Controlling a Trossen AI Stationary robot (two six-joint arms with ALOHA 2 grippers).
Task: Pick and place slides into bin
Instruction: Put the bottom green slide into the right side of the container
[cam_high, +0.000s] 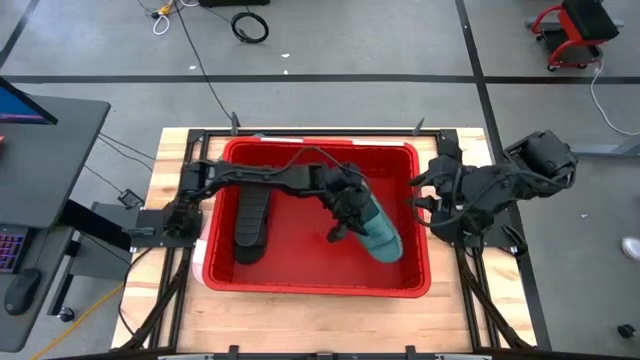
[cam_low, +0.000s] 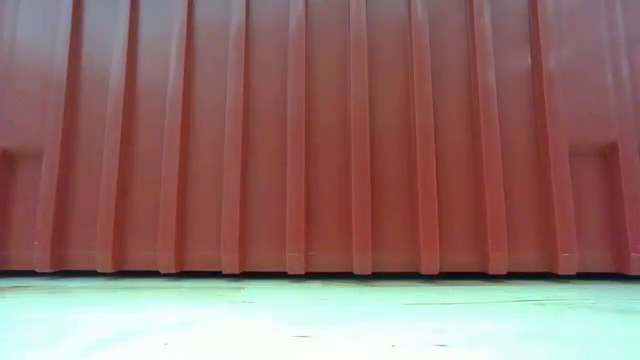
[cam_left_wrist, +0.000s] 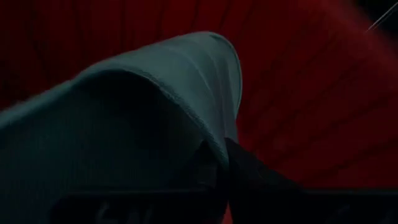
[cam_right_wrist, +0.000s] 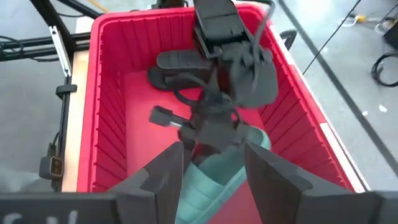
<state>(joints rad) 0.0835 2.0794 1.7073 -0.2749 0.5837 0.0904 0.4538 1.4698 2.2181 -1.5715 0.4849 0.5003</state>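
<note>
The teal slide lies inside the red bin, toward its right-hand wall, with the left gripper low over its near end; the left wrist view is filled by the slide's wide strap pressed right against that arm's dark fingers, which suggests the arm has reached deep into the bin so the shoe lands on the floor rather than dropping from a height. Whether those fingers are gripping the strap or have just let go I cannot tell. Beside it, well apart on the bin's left half, a black slide lies flat and lengthwise, apparently already delivered. The right gripper waits just outside the bin's right rim, its fingers spread open and holding nothing, kept clear so the two arms do not cross. The bin takes up most of the bench, so any release over it lands inside.
</note>
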